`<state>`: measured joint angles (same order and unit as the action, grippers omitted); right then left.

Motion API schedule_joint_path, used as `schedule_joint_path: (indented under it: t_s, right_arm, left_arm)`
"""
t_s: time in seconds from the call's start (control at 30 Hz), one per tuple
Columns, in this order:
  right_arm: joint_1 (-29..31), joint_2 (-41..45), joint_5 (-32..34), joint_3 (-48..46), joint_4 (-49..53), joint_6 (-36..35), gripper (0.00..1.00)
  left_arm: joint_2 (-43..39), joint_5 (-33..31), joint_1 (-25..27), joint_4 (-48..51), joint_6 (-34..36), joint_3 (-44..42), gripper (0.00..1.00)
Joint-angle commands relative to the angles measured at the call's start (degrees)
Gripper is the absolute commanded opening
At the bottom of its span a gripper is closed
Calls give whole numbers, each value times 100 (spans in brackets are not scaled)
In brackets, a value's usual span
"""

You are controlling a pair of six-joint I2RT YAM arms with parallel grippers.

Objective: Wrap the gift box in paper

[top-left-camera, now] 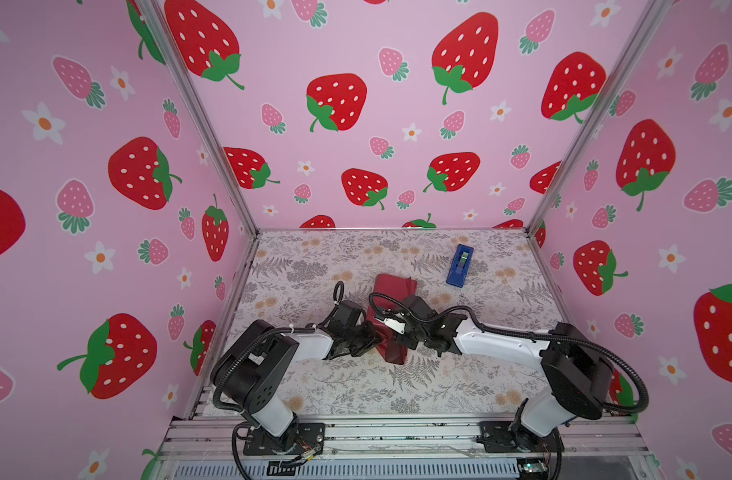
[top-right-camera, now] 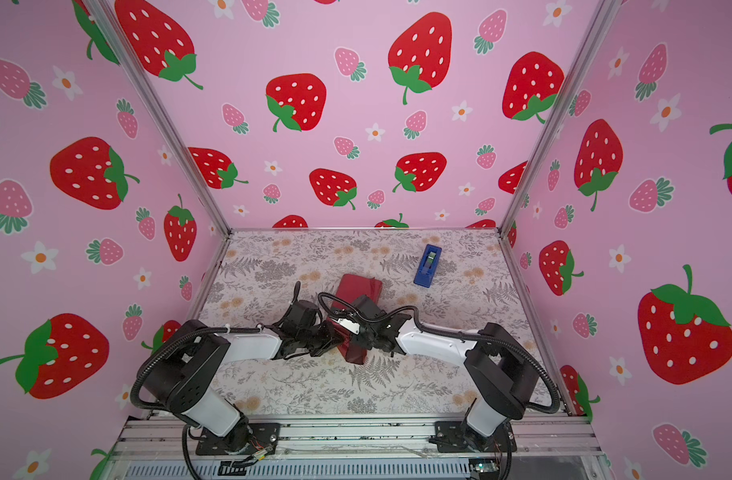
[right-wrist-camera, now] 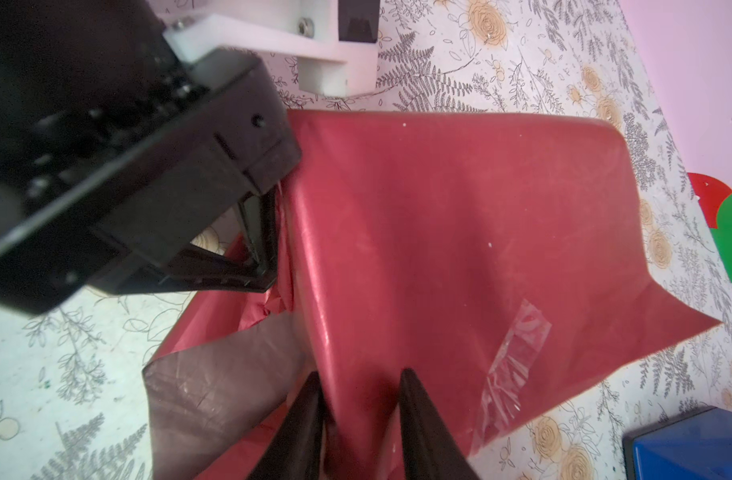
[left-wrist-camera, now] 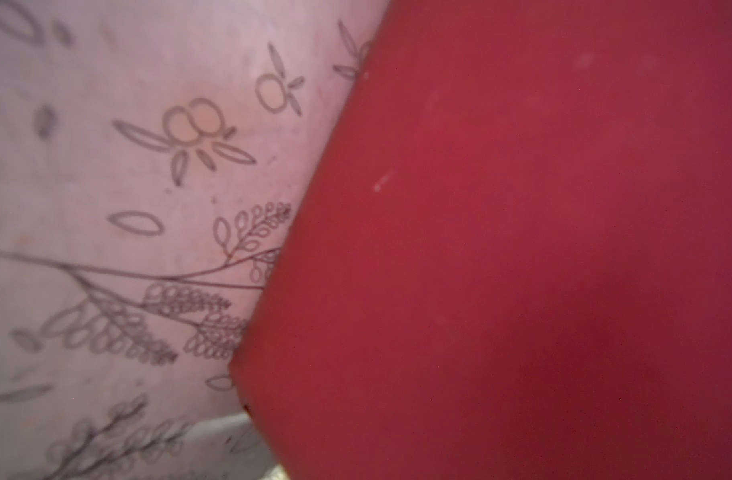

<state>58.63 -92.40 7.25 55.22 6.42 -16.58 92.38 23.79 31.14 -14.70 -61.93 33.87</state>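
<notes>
On the table (top-left-camera: 356,386), left gripper (right-wrist-camera: 271,249) pinches the paper (right-wrist-camera: 459,232); right gripper (right-wrist-camera: 360,380), narrow, straddles it.

L arm (top-left-camera: 310,345) & R arm (top-left-camera: 497,343) both bent inward, wrists nearly meeting mid-scene, L gripper (top-left-camera: 375,338) pinched shut, pointing toward R side, R gripper (right-wrist-camera: 360,374) angled down, fingers apart

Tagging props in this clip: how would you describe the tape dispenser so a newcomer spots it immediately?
Look at the floral-patterned table between the strawberry-print walls, then toward its far right corner. Beyond the red paper and apart from it lies the tape dispenser: the only bright blue thing there, narrow and oblong.
</notes>
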Motion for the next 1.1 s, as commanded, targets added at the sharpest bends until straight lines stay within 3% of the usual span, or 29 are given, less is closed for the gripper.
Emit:
schedule_joint_path:
  t_s: [0.0, 0.2, 0.87, 1.07]
  right_arm:
    - [26, 58, -87, -29, 264, 8, 32]
    - [26, 60, -72, -29, 262, 6, 32]
    - [34, 108, -83, -64, 259, 67, 31]
    - [39, 215, -83, -30, 292, 113, 32]
  left_arm:
    - [-346, -15, 11, 23, -93, 46, 9]
    - [-503, -68, 49, 120, -109, 144, 9]
    - [322, -228, 141, -406, -323, -225, 8]
    - [136, -341, 145, -215, -353, -325, 8]
